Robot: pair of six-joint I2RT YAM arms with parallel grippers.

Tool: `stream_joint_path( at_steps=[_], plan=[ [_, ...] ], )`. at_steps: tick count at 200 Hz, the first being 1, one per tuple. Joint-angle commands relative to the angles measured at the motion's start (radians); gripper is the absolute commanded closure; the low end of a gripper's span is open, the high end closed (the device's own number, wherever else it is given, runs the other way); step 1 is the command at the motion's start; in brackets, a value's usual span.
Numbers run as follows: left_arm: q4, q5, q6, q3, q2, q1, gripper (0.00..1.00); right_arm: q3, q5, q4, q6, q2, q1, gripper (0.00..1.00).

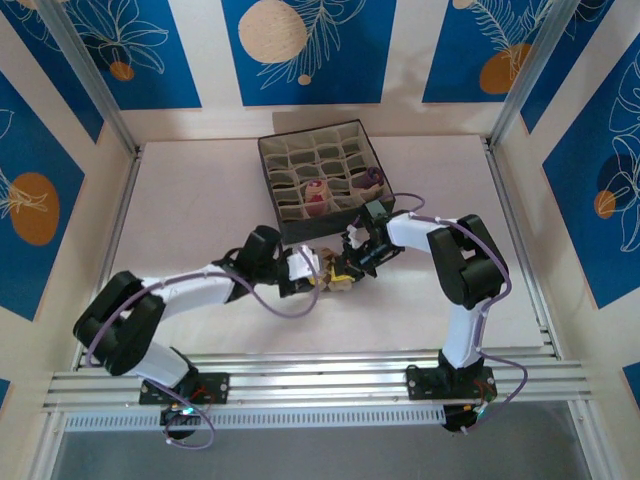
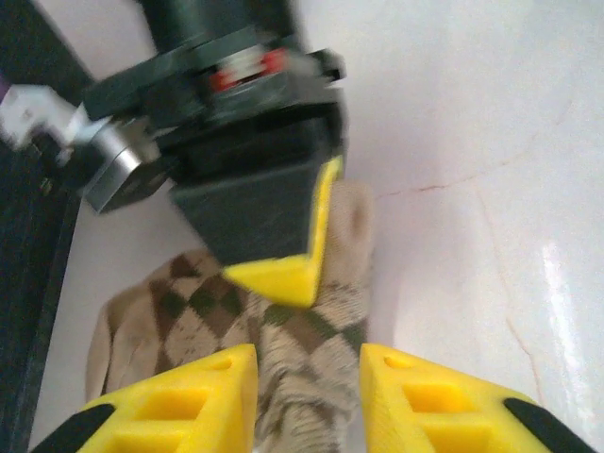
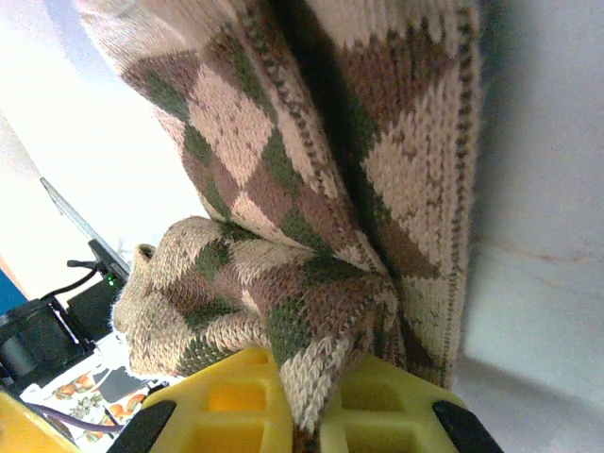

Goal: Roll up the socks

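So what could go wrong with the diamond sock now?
The right gripper pinches a fold of the diamond sock, so it could slip out. The left gripper has its fingers apart above the sock, so the roll may loosen. The grey box stands close; an arm might bump it.

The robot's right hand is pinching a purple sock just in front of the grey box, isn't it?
Not quite. The sock pinched in the right gripper is not purple. It is the brown-and-cream diamond-patterned sock, and the right wrist view shows this up close. The rest is right: it is pinched just in front of the grey box.
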Motion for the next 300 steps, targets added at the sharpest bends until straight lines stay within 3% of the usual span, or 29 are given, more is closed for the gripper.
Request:
stream_joint_path(
  at_steps=[1,52,83,110,126,143,157,187,227,266,300],
  plan=[
    [0.075,-0.229,0.187,-0.045,-0.011,-0.105,0.65,-0.011,0.141,-0.094,-0.011,0.059,0.01,1.0],
    [0.107,-0.457,0.256,0.011,0.144,-0.209,0.59,0.005,0.122,-0.12,-0.021,0.062,0.015,1.0],
    [0.12,-0.504,0.241,0.048,0.235,-0.211,0.57,-0.013,0.092,-0.118,-0.018,0.037,0.019,1.0],
    [0.106,-0.539,0.224,0.061,0.286,-0.211,0.7,-0.053,0.029,-0.084,-0.003,-0.03,0.02,0.94],
    [0.096,-0.514,0.213,0.062,0.292,-0.209,0.81,-0.067,-0.015,-0.08,-0.005,-0.069,0.017,0.87],
    [0.068,-0.465,0.2,0.07,0.294,-0.197,1.0,-0.067,-0.068,-0.091,-0.02,-0.101,0.015,0.77],
    [0.004,-0.384,0.169,0.091,0.291,-0.173,1.0,-0.06,-0.101,-0.115,-0.036,-0.124,0.012,0.69],
    [-0.102,-0.21,0.08,0.128,0.291,-0.099,1.0,-0.065,-0.117,-0.163,-0.057,-0.191,-0.019,0.63],
    [-0.268,0.007,-0.026,0.222,0.331,0.002,1.0,-0.03,-0.006,-0.213,-0.073,-0.255,-0.119,0.6],
    [-0.36,0.062,-0.063,0.31,0.379,0.031,1.0,0.085,0.048,-0.16,-0.095,-0.173,-0.086,0.59],
    [-0.404,0.084,-0.103,0.371,0.405,0.044,1.0,0.059,0.036,-0.041,-0.057,-0.103,-0.061,0.56]
  ],
)
